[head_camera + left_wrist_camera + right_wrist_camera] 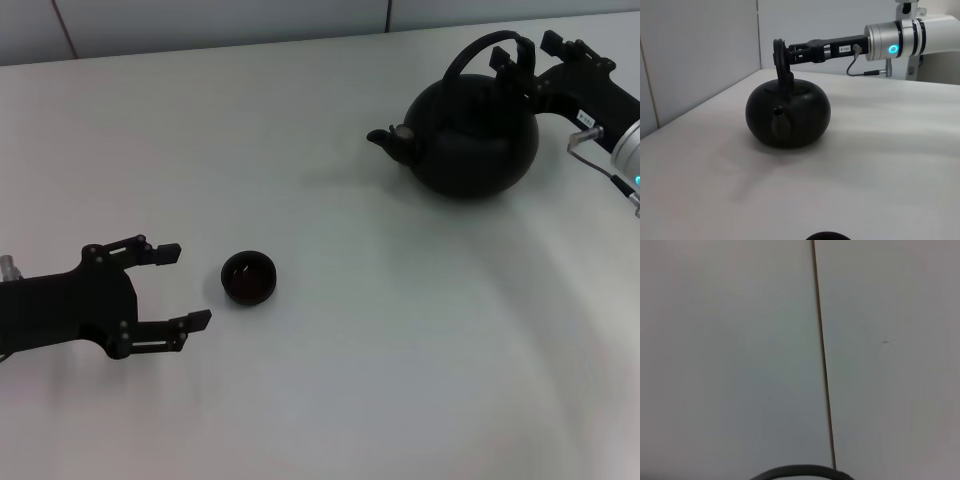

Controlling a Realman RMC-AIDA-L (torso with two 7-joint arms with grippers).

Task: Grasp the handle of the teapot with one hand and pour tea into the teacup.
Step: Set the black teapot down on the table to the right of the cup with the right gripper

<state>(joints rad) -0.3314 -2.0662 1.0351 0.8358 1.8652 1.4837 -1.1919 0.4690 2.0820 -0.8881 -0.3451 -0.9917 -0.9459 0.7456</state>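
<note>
The head view takes in the whole white table (330,380), with the teapot (470,135) standing far from the left gripper (170,287) and right up against the right gripper (512,62). That right gripper reaches in from the right edge to the top of the handle (478,50), its dark fingers around the hoop; whether they are clenched on it or merely bracket it cannot be told from here. The pot's spout (385,140) points away from the right gripper, toward the middle of the table.

The left wrist view gives what the head view lacks: the teapot (788,118) seen from the side, resting flat on the table (880,175), spout (780,120) facing the camera, and the right gripper (786,55) meeting the handle (781,62) level from the side, at its top. Even so, the grip itself stays unclear.

The right wrist view shows only a pale wall (740,340) with a dark seam and a thin arc of the handle (800,470) at the frame's edge.

The left gripper lies low over the table with its two fingers spread apart, grasping nothing. The teacup (248,277) sits just beyond its fingertips, near but not touching. In the left wrist view only a sliver of the teacup's (827,236) rim shows.
</note>
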